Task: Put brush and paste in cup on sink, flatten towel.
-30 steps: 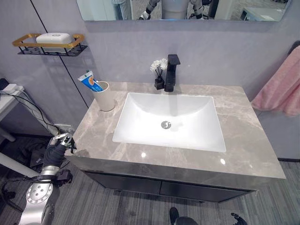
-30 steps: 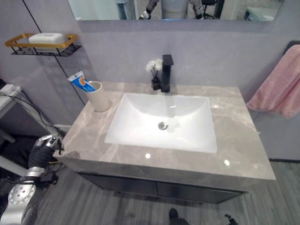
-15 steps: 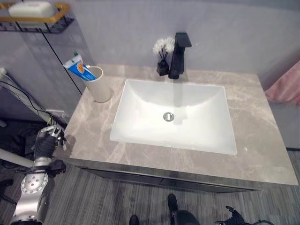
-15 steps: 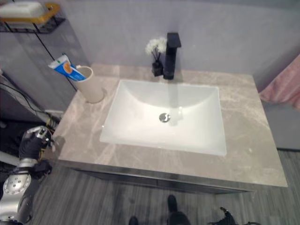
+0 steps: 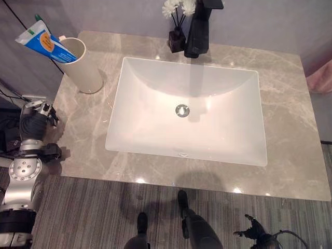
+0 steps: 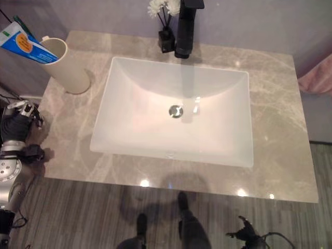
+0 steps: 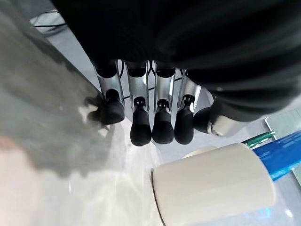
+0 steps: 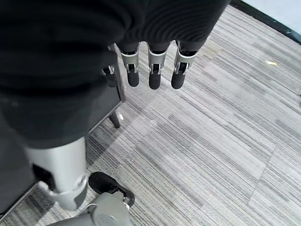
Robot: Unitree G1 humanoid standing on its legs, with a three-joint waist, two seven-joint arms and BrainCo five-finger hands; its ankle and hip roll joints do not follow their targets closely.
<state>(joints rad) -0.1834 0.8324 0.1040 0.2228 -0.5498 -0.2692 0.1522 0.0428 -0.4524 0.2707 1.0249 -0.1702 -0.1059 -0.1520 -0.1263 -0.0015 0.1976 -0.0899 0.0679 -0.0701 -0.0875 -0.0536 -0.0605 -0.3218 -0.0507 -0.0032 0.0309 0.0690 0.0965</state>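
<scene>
Cup: we saw the cream cup point(image 5: 83, 65) standing on the grey counter point(image 5: 290, 129) at its back left corner, beside the white basin point(image 5: 187, 111).
Paste: the blue tube of paste point(image 5: 42, 42) was already in the cup, leaning out over the rim toward the left.
Brush: a thin green brush handle point(image 7: 257, 138) showed next to the tube at the cup's mouth, so we judged both pieces were in place.
Towel: a pink towel point(image 5: 320, 83) hung past the counter's right edge, partly out of frame; we could not tell how it lay or whether it was bunched.
Left hand: our left hand point(image 5: 32, 120) hung at the counter's left edge, just below the cup, fingers point(image 7: 140, 132) relaxed and lined up side by side, holding nothing.
Right hand: our right hand point(image 8: 150, 70) hung low over the floor, fingers loosely straight, empty.
Key relation: the towel lay far to the right, across the whole basin from the left hand, so we judged the right arm the nearer one for it.
Step in hand: we took the cup part as done and the flattening as not yet begun.
</scene>
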